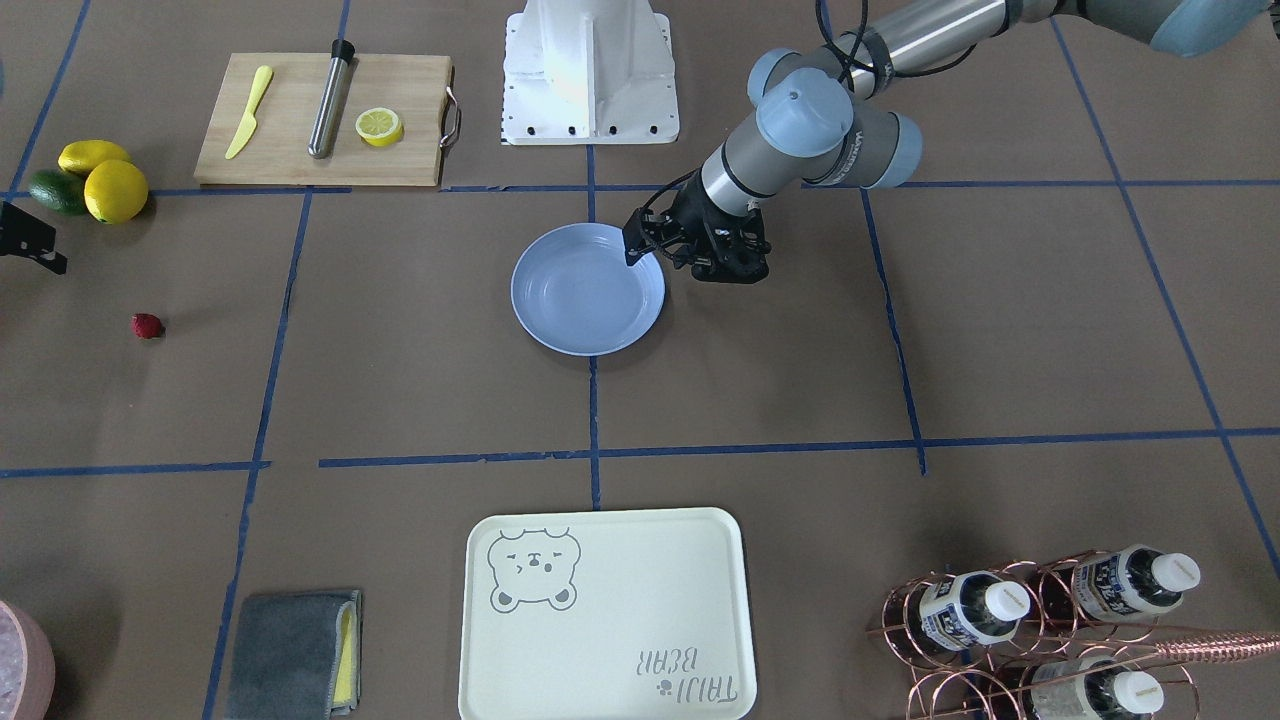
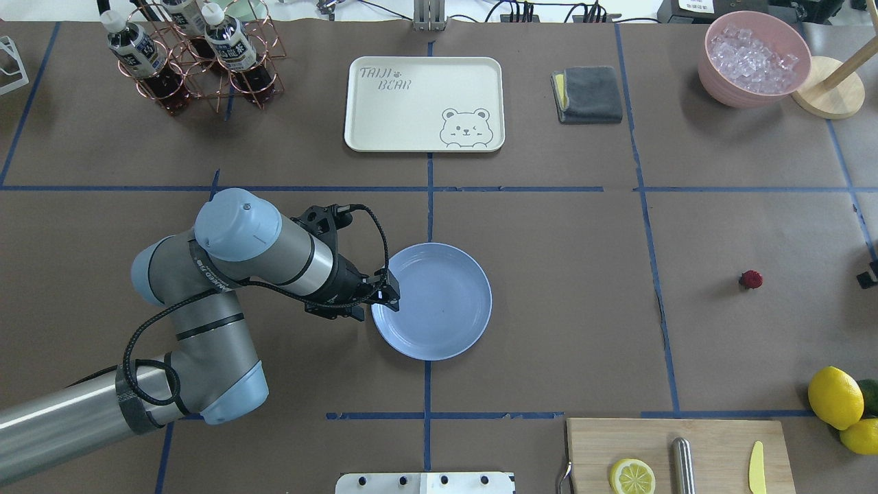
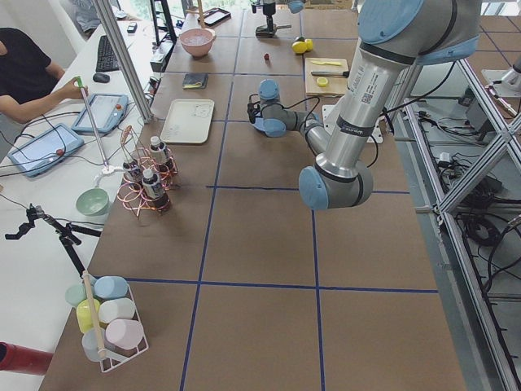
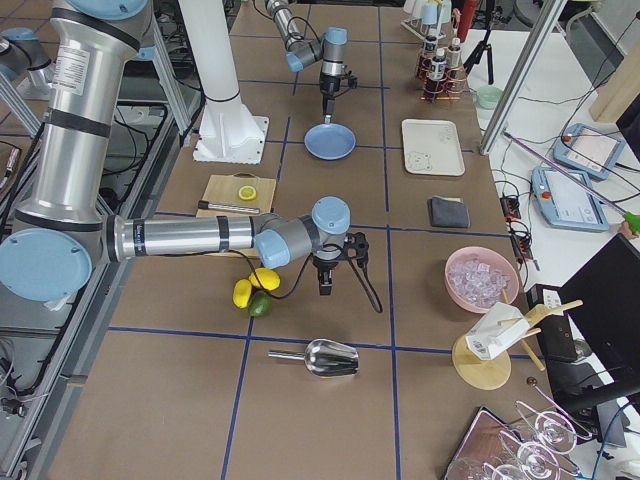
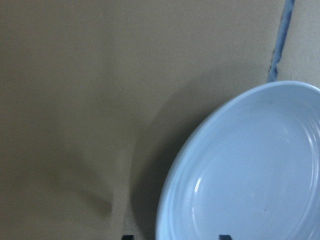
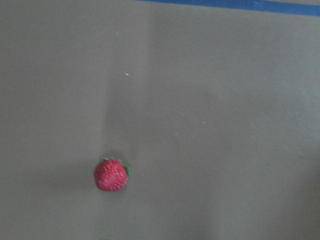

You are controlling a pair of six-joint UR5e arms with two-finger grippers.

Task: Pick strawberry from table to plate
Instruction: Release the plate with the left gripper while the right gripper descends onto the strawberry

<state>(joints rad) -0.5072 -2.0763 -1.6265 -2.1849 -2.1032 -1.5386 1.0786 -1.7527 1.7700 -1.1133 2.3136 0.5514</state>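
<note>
The strawberry [image 1: 147, 325] [image 2: 751, 279] is a small red berry lying alone on the brown-paper table [image 1: 420, 380]. It shows low and left in the right wrist view [image 6: 111, 175]. The light blue plate [image 1: 588, 290] [image 2: 432, 300] [image 5: 250, 175] sits at the table's centre with nothing on it. My left gripper [image 1: 645, 252] [image 2: 387, 293] hangs open at the plate's rim, one fingertip on each side of the edge. My right gripper [image 1: 35, 245] [image 2: 868, 276] [image 4: 325, 285] is cut off at the frame edges, a short way from the strawberry. It is wide open.
A wooden cutting board [image 1: 290, 150] holds a yellow knife, a steel rod and a half lemon. Beside it lie lemons and a lime [image 1: 100, 180]. Across the table stand a cream bear tray [image 1: 620, 570], a grey cloth [image 1: 290, 650], a copper bottle rack [image 1: 1050, 620] and a pink ice bowl [image 2: 753, 58].
</note>
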